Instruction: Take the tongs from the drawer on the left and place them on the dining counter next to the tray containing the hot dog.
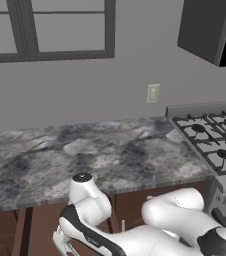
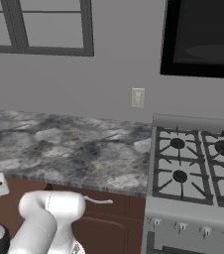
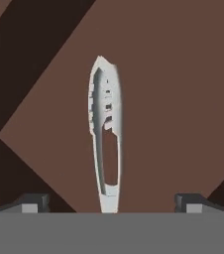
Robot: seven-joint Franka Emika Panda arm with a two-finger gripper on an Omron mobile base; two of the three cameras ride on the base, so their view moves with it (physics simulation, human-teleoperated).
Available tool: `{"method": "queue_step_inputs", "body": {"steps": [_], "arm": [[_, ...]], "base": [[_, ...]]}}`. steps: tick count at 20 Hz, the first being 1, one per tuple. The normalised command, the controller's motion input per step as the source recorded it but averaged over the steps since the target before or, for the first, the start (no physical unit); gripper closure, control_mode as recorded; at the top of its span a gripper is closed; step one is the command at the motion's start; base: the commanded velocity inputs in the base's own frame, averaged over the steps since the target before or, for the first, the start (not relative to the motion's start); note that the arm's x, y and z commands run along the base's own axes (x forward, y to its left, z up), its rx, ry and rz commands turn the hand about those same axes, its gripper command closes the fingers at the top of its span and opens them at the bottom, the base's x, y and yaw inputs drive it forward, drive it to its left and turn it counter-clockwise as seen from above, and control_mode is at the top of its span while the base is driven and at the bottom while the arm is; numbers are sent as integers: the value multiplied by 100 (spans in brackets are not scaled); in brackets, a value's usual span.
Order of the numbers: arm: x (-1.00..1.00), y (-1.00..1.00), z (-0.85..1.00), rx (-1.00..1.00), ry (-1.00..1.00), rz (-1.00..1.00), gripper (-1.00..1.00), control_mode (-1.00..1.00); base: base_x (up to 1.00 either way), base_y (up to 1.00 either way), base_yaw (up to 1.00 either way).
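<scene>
The tongs [image 3: 105, 134] are slim pale grey metal with a scalloped tip. In the hand view they lie flat on the reddish-brown floor of the drawer [image 3: 168, 99], running straight away from the hand. My gripper [image 3: 113, 203] hangs open just above their near end. One dark fingertip [image 3: 32, 202] stands left of the tongs and the other well to the right, neither touching them. In the left base view the arm [image 1: 90, 205] bends down below the counter's front edge. The dining counter, the tray and the hot dog are out of view.
A grey marbled counter [image 1: 85, 155] without a sink runs along the wall. A gas stove [image 2: 193, 168] adjoins it on the right. Below the counter, dark wood fronts show a curved silver handle [image 2: 98, 200]. Dark shadowed bands [image 3: 29, 59] edge the drawer floor.
</scene>
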Motion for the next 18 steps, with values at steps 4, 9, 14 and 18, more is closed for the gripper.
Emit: {"method": "queue_step_inputs", "body": {"steps": [4, 9, 14, 18], "arm": [[24, 59, -52, -11, 2, 0, -100, -100], [27, 35, -32, -15, 0, 0, -100, -100], [21, 12, -34, -4, 1, 0, -100, -100], [18, 16, -60, -1, 3, 0, -100, -100]], "base": [[0, 0, 0], [0, 0, 0], [0, 0, 0], [0, 0, 0]]}}
